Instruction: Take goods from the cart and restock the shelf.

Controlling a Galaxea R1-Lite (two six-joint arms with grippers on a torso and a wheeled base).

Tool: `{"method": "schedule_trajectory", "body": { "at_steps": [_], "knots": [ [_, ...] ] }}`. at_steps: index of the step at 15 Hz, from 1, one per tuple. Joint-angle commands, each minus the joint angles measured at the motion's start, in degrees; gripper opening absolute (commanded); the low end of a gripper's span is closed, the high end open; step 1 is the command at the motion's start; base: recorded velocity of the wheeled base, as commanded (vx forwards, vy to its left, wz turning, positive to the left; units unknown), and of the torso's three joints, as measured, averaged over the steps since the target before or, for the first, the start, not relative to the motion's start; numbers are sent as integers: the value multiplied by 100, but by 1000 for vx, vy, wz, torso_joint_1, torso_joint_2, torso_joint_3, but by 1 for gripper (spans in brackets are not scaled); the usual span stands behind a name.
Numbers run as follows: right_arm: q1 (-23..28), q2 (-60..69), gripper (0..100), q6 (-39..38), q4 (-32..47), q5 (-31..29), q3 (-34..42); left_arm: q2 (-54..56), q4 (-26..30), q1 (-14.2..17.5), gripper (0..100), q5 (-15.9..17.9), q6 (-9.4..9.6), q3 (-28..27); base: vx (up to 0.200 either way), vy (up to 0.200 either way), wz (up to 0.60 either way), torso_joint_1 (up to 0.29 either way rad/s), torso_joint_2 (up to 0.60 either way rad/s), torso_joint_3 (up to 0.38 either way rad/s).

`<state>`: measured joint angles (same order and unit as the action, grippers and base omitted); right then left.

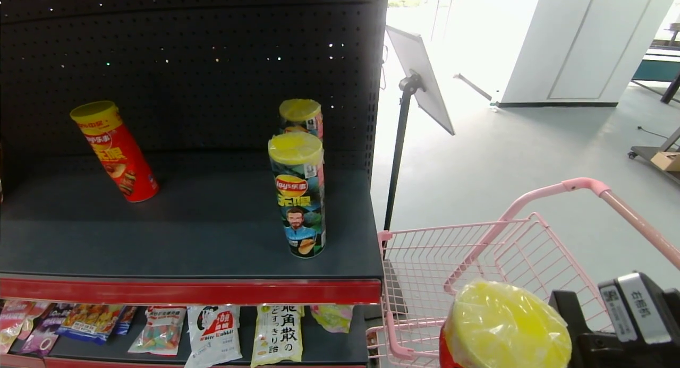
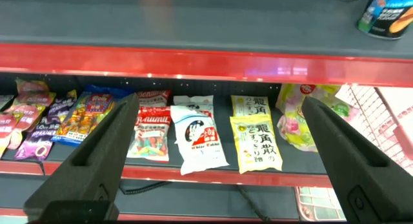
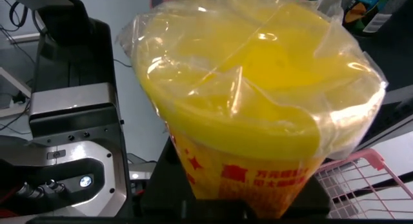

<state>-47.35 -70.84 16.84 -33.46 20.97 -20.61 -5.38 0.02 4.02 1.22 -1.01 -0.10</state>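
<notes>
A red chip can with a yellow plastic-wrapped lid is held upright above the pink cart, with my right gripper shut around its body. On the dark upper shelf a matching red can stands upright at the left. Two blue-green cans stand at the right, one in front of the other. My left gripper is open and holds nothing, in front of the lower shelf just under the red shelf edge.
The lower shelf holds several snack bags in a row. A tilted white panel on a black stand rises just right of the shelf, behind the cart. The upper shelf has free room between the red can and the blue-green cans.
</notes>
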Motion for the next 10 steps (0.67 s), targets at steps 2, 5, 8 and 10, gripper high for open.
{"method": "schedule_trajectory", "body": {
  "at_steps": [2,5,8,10],
  "knots": [
    [-20,-106,0,4,-29,13,-189,1,-2,2,100,1,-4,1,0,0,0,-46,95,49],
    [-46,-106,0,22,-90,13,-400,1,-2,2,100,1,-4,1,0,0,0,0,0,0],
    [-46,-149,0,22,-90,30,-505,1,-2,2,100,1,-4,1,0,0,0,0,0,0],
    [-99,-237,0,118,-90,4,-567,1,-2,2,100,1,5,1,0,0,0,0,0,0]
  ]
}}
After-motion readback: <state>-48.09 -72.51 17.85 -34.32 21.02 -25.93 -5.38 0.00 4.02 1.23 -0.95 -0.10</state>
